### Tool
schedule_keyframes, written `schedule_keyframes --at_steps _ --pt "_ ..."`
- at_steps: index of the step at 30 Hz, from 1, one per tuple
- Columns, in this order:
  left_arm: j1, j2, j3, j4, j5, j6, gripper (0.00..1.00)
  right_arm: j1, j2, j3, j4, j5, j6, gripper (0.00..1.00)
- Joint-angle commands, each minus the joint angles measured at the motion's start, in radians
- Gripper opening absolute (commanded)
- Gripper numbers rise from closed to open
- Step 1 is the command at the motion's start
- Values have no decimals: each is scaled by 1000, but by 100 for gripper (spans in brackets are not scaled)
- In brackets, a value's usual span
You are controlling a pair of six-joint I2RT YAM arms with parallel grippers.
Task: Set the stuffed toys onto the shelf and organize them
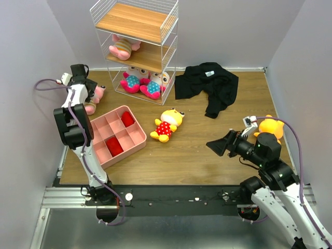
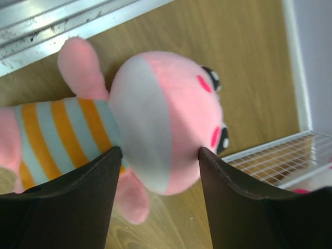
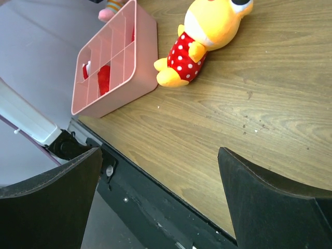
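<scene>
Shelf (image 1: 132, 19), top centre of the overhead view: top board bare, one pink striped toy (image 1: 123, 47) on the middle tier, two glasses-wearing toys (image 1: 132, 81) (image 1: 154, 85) side by side on the bottom tier. Looks like sorting by type, so the pink one in hand probably belongs on the middle tier.

Black garment (image 1: 210, 85), upper right, crumpled, not part of the job. Pink tray (image 1: 127, 152), lower left, likewise.

Three toys are off the shelf:
- yellow polka-dot toy (image 1: 167, 124) lying mid-frame
- second yellow toy (image 1: 271, 127) at the right edge, behind the right arm
- pink striped toy (image 2: 166, 135) far left, just beside the shelf's foot

Left gripper (image 2: 155, 153): jaws astride that pink toy's head and neck. No dent in the plush, so I read it as spread, not clamped yet. Neck is a sensible pinch point, narrower than the head.

Right gripper (image 3: 158, 155): released, jaws wide, nothing between them, aimed toward the mid-frame yellow toy.

Table (image 1: 207, 171): wood grain, a few specks. Plain pale walls on three sides, black rail along the near edge.
</scene>
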Motion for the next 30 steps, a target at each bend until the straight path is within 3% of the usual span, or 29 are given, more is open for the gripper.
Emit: schedule_keyframes --at_steps 1,3,4,6,7,13,15,23,30 --pt "5 38 -28 -13 -6 8 64 2 15 -13 17 32 -20 100" --pt "9 15 -55 15 6 23 50 1 13 -11 17 37 -20 100" --pt "9 5 -56 36 12 44 34 2 13 -8 17 37 -20 100" --pt "10 -30 -46 47 17 69 16 1 13 0 10 35 -19 100" --pt "12 -42 -35 41 18 83 0 1 13 1 7 29 -17 100" --pt "5 -218 -13 -9 29 165 0 2 -11 -7 34 5 15 100" --pt "-17 -321 -42 -41 -26 211 0 2 -13 -2 53 0 26 100" --pt "-79 -729 -353 -11 104 291 0 2 29 62 63 -41 37 100" --pt "-267 -1112 -576 -100 219 359 0 2 70 75 145 -80 79 100"
